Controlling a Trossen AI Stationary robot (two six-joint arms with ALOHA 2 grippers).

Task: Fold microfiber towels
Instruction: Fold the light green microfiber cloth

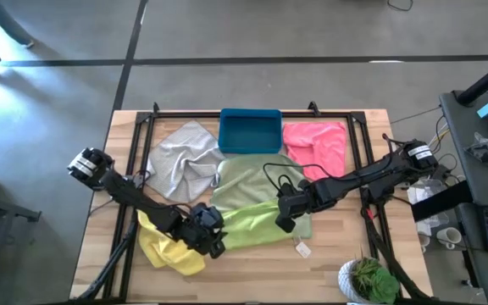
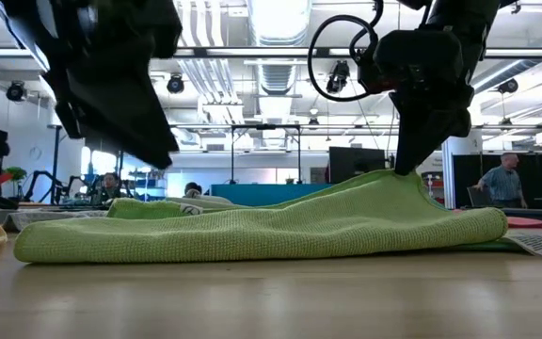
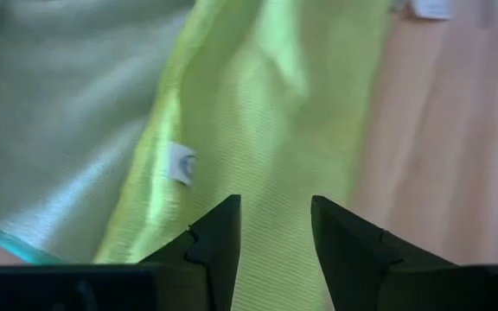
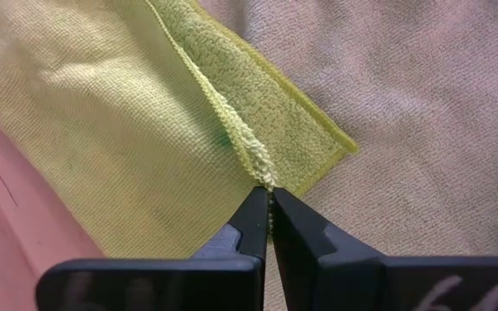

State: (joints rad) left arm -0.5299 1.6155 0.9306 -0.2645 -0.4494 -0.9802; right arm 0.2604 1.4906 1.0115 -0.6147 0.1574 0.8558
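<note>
The bright lime green towel (image 1: 257,224) lies as a folded strip at the table's near middle, partly over the pale sage green towel (image 1: 248,182). My right gripper (image 1: 285,222) is shut on the lime towel's right end. My left gripper (image 1: 216,246) is open just above the lime towel's left end (image 3: 266,112), and in the low view (image 2: 163,155) it stands clear of the cloth. The yellow towel (image 1: 172,246) lies crumpled under my left arm. The grey towel (image 1: 180,161) and the pink towel (image 1: 316,144) lie rumpled at the back. My right gripper pinches the lime towel's hemmed edge (image 4: 262,173) between its two fingertips, close to a corner (image 4: 348,142). The fingers come from above, pointing down. The edge is drawn up into a low peak (image 2: 393,179), and the rest of the towel lies on the table.
The blue bin (image 1: 250,131) stands at the back middle between the grey and pink towels. A white tag (image 1: 302,248) lies on the bare wood near the front. A potted plant (image 1: 371,280) stands at the near right corner. People show in the room behind.
</note>
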